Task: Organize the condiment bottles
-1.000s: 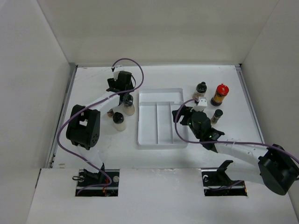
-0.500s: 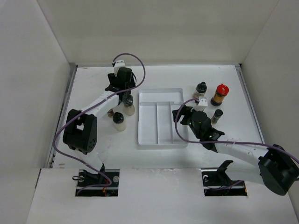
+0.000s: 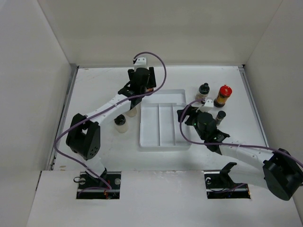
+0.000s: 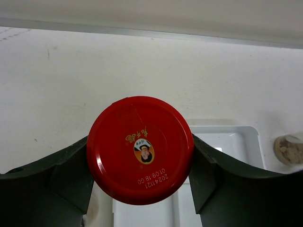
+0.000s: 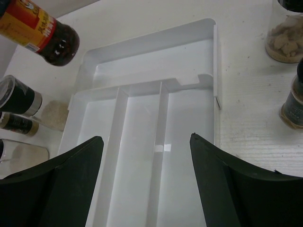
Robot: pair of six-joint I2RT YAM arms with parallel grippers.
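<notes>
Left gripper (image 4: pixel 140 163) is clamping the red-capped bottle (image 4: pixel 140 142); right gripper (image 5: pixel 147 158) is hanging open; advising upright, centred lowering into tray (image 5: pixel 142 61)

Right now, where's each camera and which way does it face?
Top external: overhead behind the robot, looking down on the table; left arm, right arm show.
Left wrist: on left gripper, looking down on the red-capped bottle it grips; fingers show.
Right wrist: on open right gripper, looking across the white tray; fingers show.
Shared: both wrist views show tray and bottle.
</notes>
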